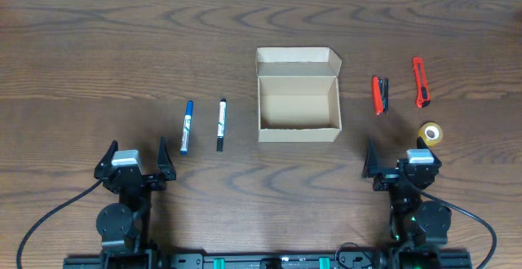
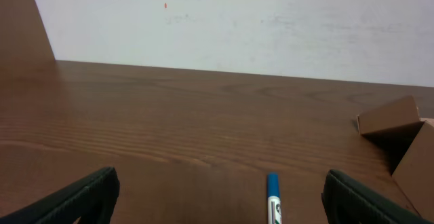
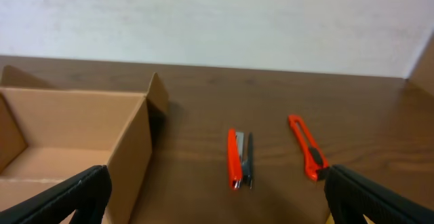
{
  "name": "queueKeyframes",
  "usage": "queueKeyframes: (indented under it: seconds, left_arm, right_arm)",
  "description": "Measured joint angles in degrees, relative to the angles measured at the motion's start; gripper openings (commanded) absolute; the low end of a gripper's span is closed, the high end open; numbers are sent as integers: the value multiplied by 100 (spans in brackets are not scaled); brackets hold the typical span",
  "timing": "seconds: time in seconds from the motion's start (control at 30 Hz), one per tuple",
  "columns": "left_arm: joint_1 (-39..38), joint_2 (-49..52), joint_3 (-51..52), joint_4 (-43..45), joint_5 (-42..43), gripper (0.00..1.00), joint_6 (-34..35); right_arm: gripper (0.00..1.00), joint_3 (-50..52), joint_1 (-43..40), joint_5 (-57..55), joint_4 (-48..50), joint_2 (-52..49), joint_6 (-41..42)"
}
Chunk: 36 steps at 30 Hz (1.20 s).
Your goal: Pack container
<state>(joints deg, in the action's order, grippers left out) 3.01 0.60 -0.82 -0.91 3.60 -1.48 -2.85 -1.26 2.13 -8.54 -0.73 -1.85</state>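
Left claw spread wide, empty. Right claw likewise spread, nothing between jaws. Both well above bench.

Container open, lid flap tipped back on far side, inside bare. Lies ahead and right of left claw, ahead and left of right claw. Long axis runs crosswise, claw to claw. Right claw looks nearer.

Blue marker just ahead of left claw, barrel pointing away from it; black marker beyond, toward container. Red stapler ahead of right claw, box cutter further out, tape roll close by.

Likely first pick: box cutter, right claw.
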Motion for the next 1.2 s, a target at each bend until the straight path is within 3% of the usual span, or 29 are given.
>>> queueKeyframes:
  seconds: [0.27, 0.53, 0.73, 1.03, 1.2]
  left_arm:
    - [0, -2, -2, -2, -11, 95, 0]
    - [0, -2, -7, -13, -17, 95, 0]
    - [0, -2, -7, -13, -17, 95, 0]
    - [0, -2, -7, -13, -17, 95, 0]
    - [0, -2, -7, -13, -17, 95, 0]
  right_arm:
    - [99, -1707, 0, -682, -966, -984, 11]
    - [99, -4631, 0, -1458, -3126, -4297, 160]
    - [99, -6975, -2, -1397, -5045, -6804, 168]
    - [99, -7466, -50, -1314, -5108, -8024, 216]
    - [99, -7466, -643, -1764, -5112, -8299, 463]
